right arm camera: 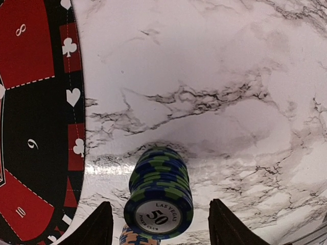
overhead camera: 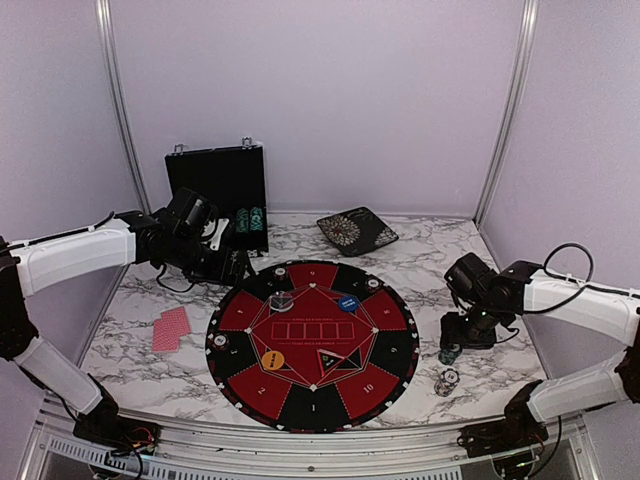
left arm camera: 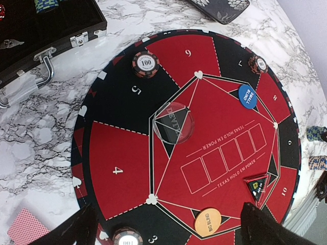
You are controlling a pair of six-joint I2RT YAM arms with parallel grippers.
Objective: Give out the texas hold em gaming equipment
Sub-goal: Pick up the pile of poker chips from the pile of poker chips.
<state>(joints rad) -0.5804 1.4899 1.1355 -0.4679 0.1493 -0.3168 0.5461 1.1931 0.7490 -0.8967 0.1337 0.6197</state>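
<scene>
Right hand (right arm camera: pixel 159 202), partly open, straddles without touching a green-blue chip stack (right arm camera: pixel 159 189) beside the mat (right arm camera: pixel 25 61), likely staged for dealing out; left hand (left arm camera: pixel 168 205) gapes empty.

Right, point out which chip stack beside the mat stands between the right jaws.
The blue-and-green stack marked 50, upright on the marble table between the open jaws. The paler stack stands apart, closer to the near edge.

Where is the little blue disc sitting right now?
Seen from above, the blue disc lies on the round mat, toward its far right, with the clear disc to its left.
</scene>
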